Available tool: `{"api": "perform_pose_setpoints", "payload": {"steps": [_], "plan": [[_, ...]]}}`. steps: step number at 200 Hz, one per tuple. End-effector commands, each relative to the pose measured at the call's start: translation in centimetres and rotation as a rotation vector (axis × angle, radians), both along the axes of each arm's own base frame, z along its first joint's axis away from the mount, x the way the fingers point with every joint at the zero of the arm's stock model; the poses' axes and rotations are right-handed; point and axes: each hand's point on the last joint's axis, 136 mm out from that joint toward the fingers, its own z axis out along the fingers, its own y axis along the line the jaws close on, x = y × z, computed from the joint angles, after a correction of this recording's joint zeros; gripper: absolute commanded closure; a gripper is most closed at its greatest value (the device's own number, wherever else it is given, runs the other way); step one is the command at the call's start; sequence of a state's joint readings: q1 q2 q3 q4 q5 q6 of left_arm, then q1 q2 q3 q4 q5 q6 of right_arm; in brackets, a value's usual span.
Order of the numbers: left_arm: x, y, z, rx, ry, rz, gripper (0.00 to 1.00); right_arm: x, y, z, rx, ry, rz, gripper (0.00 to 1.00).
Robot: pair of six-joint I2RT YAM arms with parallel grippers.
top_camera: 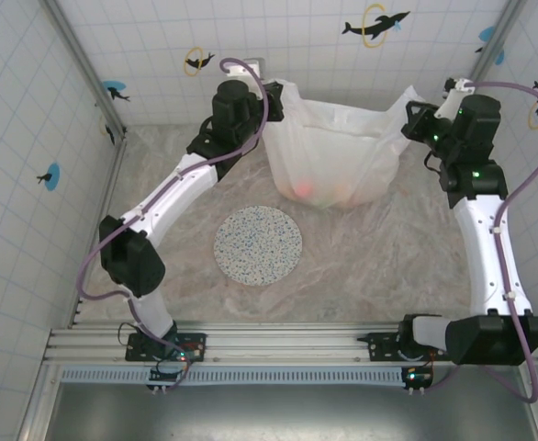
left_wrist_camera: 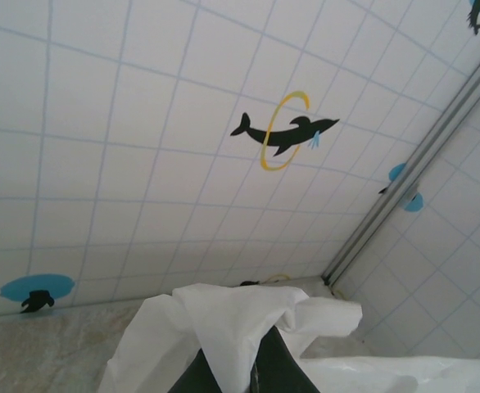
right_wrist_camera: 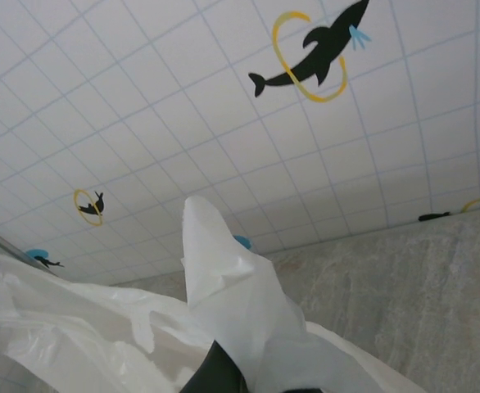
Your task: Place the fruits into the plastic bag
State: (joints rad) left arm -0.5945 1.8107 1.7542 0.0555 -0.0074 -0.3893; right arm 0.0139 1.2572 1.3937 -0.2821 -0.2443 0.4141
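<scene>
The plastic bag [top_camera: 333, 147] stands at the far side of the tabletop [top_camera: 379, 266], hung open between the two arms. The fruits [top_camera: 303, 189] show as red and orange blurs through its thin wall, low in the sack. I judge the film soft, slippery and easy to tear, with the fruits' weight dragging at the bottom, so the bunched handle loops are the place to hold it. The left fingers [left_wrist_camera: 277, 368] are pinched on one bunched loop, and the right fingers [right_wrist_camera: 215, 377] grip the other. The tiled back wall [top_camera: 278, 37] is close behind the bag. Open room lies nearer, toward the speckled plate [top_camera: 258, 245].
</scene>
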Motion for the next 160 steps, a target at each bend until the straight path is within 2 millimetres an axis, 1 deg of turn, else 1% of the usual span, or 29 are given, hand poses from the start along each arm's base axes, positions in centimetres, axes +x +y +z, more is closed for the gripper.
{"api": "perform_pose_setpoints", "payload": {"steps": [1,42,54,62,75,109,123,143,160], "plan": [[1.1,0.2,0.2,0.015,-0.018,0.004,1.0,0.9,0.5,-1.3,0.014,0.008,0.023,1.0],[3.0,0.6,-3.6,0.05,0.042,0.026,1.0,1.6,0.2,-4.2,0.0,0.057,0.006,1.0],[3.6,0.6,-4.4,0.05,0.055,0.026,1.0,1.9,0.3,-4.6,0.003,0.068,0.013,1.0],[3.9,0.6,-4.7,0.046,0.064,0.023,1.0,2.0,0.2,-4.5,0.003,0.067,0.011,1.0],[4.3,0.5,-4.4,0.032,0.062,0.018,1.0,2.2,0.0,-4.0,0.005,0.058,0.003,1.0],[5.0,0.3,-2.6,0.015,0.029,0.019,1.0,2.8,-0.7,-0.9,0.006,0.006,-0.018,1.0],[5.4,0.4,-1.9,0.01,0.02,0.021,1.0,2.9,-0.7,0.1,0.008,-0.013,-0.016,1.0],[5.9,0.6,-0.9,0.0,0.009,0.025,1.0,3.1,-0.6,0.6,0.014,-0.017,-0.011,1.0],[6.0,0.5,-0.5,-0.009,0.001,0.019,1.0,3.0,-0.5,0.4,0.014,-0.013,-0.01,1.0]]}}
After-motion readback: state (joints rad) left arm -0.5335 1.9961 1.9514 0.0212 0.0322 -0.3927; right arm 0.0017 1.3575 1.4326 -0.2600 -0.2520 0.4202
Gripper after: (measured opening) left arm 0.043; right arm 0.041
